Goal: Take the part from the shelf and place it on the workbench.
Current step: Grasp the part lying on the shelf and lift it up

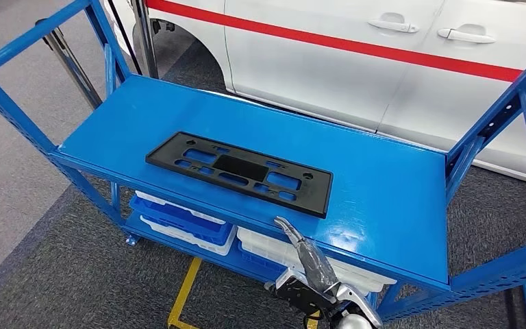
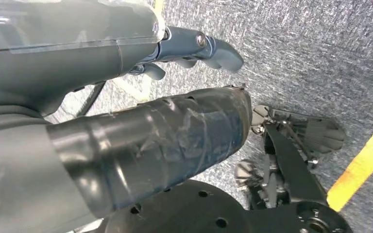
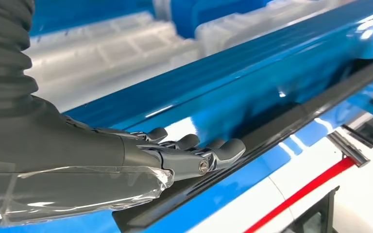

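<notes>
While the black part (image 1: 239, 173) lies flat on the blue shelf (image 1: 383, 199), the right robot hand (image 1: 300, 245) hovers near its edge, fingers apart, holding nothing.

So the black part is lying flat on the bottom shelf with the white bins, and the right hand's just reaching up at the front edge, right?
Not quite: the black part lies flat on the blue top shelf, as the head view shows; the white bins sit below. The right hand is indeed at the front edge.
</notes>
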